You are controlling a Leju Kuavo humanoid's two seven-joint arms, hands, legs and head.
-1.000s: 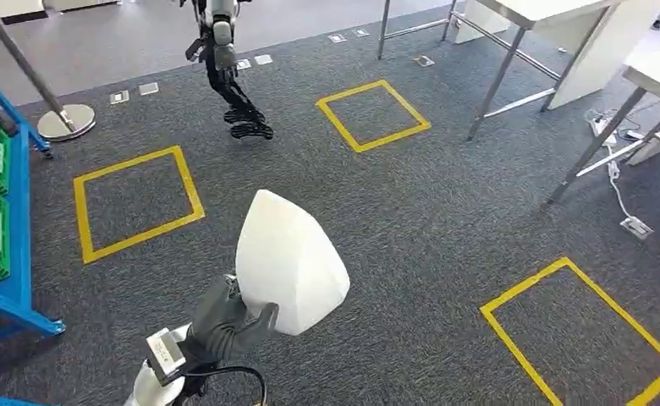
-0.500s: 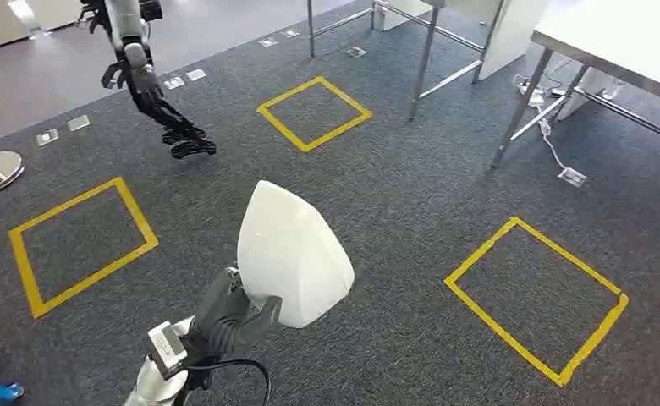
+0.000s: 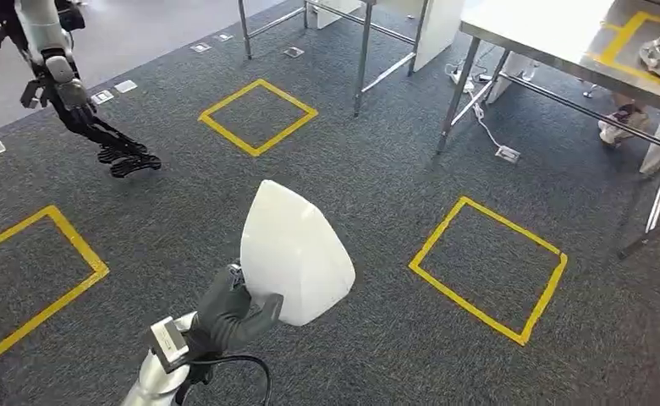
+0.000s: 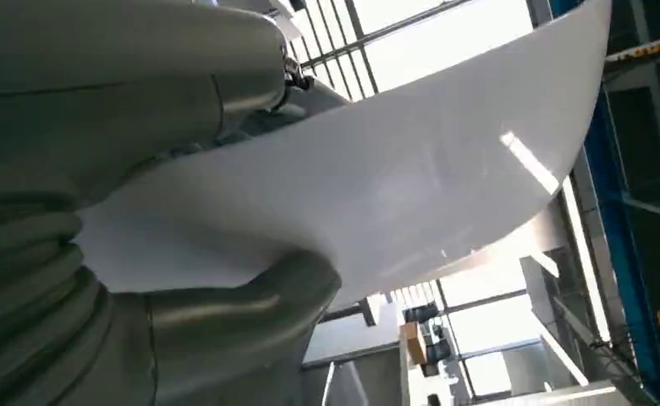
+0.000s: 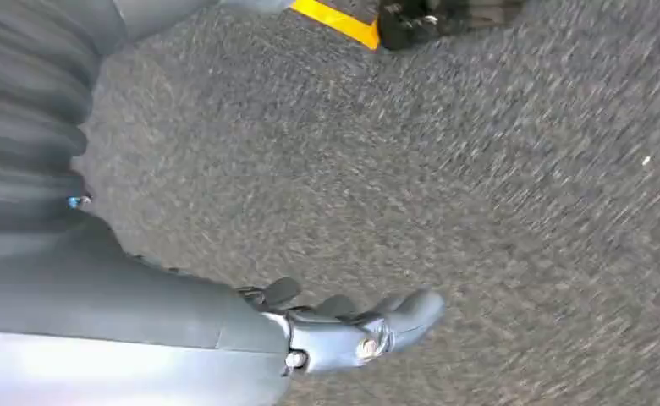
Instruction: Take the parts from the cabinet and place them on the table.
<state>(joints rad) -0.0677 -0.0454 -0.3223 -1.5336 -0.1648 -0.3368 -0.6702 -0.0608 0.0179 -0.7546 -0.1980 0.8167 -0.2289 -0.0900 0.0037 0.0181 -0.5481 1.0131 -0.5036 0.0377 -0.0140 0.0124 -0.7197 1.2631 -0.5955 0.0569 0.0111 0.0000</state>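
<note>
Left robot hand (image 3: 229, 315): I found it clamped on the white part (image 3: 294, 254), held above the carpet.
Right robot hand (image 5: 352, 331): hanging, fingers loosely apart, nothing held.
Change: view swung right; tabletop (image 3: 547, 34) came into frame.
Meaning: carry underway, placement pending.

Left hand (image 3: 229, 315) raised, gripping; right hand (image 5: 343, 334) hanging low, fingers loosely extended.

my silver left forearm (image 3: 145, 387) ends in a dark grey rubbery left hand (image 3: 225, 317), a black cable looping beside a small white label. my right hand (image 5: 352, 334) shows grey fingers and small screws.
</note>
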